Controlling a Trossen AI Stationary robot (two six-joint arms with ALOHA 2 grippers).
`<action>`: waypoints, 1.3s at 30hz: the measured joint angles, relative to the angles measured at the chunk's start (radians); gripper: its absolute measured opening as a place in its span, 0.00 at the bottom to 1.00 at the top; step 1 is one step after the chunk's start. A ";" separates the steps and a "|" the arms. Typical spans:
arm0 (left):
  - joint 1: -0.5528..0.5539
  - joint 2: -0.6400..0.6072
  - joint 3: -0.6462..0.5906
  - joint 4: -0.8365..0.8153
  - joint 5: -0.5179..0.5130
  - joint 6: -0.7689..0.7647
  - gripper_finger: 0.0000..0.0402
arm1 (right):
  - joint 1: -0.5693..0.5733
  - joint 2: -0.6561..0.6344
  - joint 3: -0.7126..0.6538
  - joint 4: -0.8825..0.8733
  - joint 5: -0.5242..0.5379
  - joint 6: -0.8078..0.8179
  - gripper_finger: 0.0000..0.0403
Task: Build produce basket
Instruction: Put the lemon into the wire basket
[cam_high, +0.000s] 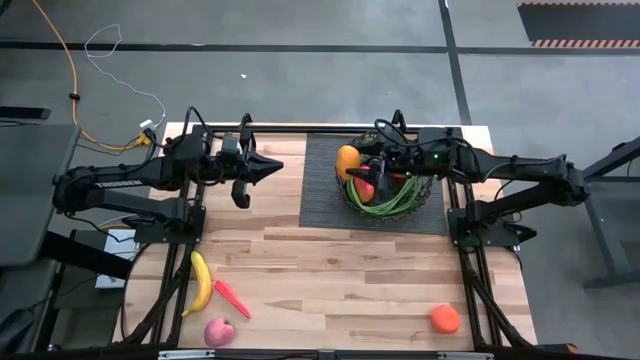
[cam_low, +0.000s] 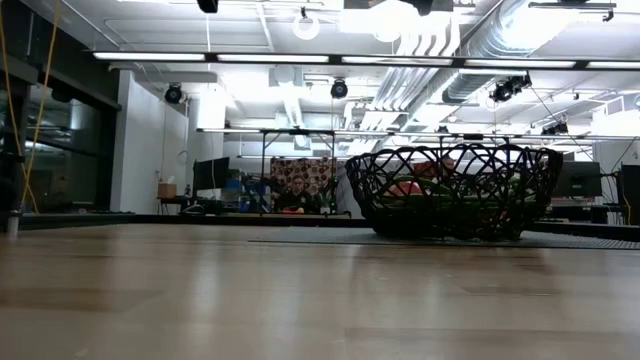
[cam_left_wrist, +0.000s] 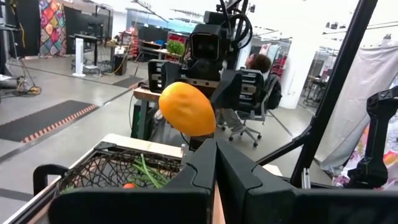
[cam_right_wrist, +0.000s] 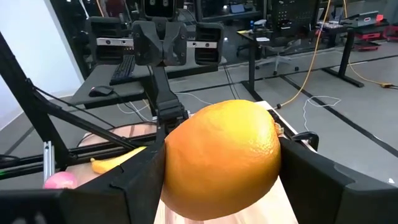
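1. I am watching the basket (cam_high: 385, 190) sitting on the dark ribbed mat (cam_high: 325, 205) toward the far side of the table (cam_high: 350, 280), right of centre; in the low view it is showing as a round black wire bowl (cam_low: 455, 190) with red and green shapes inside, too tangled for me to name.
2. Inside it I am making out a bundle of green beans (cam_high: 385, 203) and something red (cam_high: 364, 190); the rest of its contents are lying hidden under the right arm.
3. I am seeing the right gripper (cam_high: 352, 163) reaching over the basket's left rim, its fingers clasping one orange (cam_high: 348, 158); in the right wrist view that orange (cam_right_wrist: 221, 158) is filling the gap between the two dark fingers (cam_right_wrist: 134, 180); the left wrist view is showing it (cam_left_wrist: 186, 109) hanging above the basket.
4. The left gripper (cam_high: 272, 167) is hovering above the table's far left part, pointing toward the basket, its fingers pressed together on nothing.
5. Still lying loose on the table, I am counting four pieces: one banana (cam_high: 201, 282), one carrot (cam_high: 232, 298) just beside it, one pink apple (cam_high: 219, 332) at the near edge, and one second orange (cam_high: 445, 319) well apart at the near right.
6. A seated person (cam_low: 293, 195) is showing in the room beyond the table, small and partly cut off.
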 joint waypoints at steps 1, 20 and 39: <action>0.000 0.000 0.000 0.000 0.000 0.000 0.00 | 0.000 0.000 0.000 0.000 0.000 -0.003 0.65; 0.000 0.000 0.000 -0.003 0.000 -0.008 0.00 | 0.000 0.000 0.000 0.007 -0.012 0.024 0.65; 0.000 0.000 -0.001 -0.042 -0.003 -0.008 0.00 | -0.300 0.139 -0.091 -0.806 0.049 0.322 0.65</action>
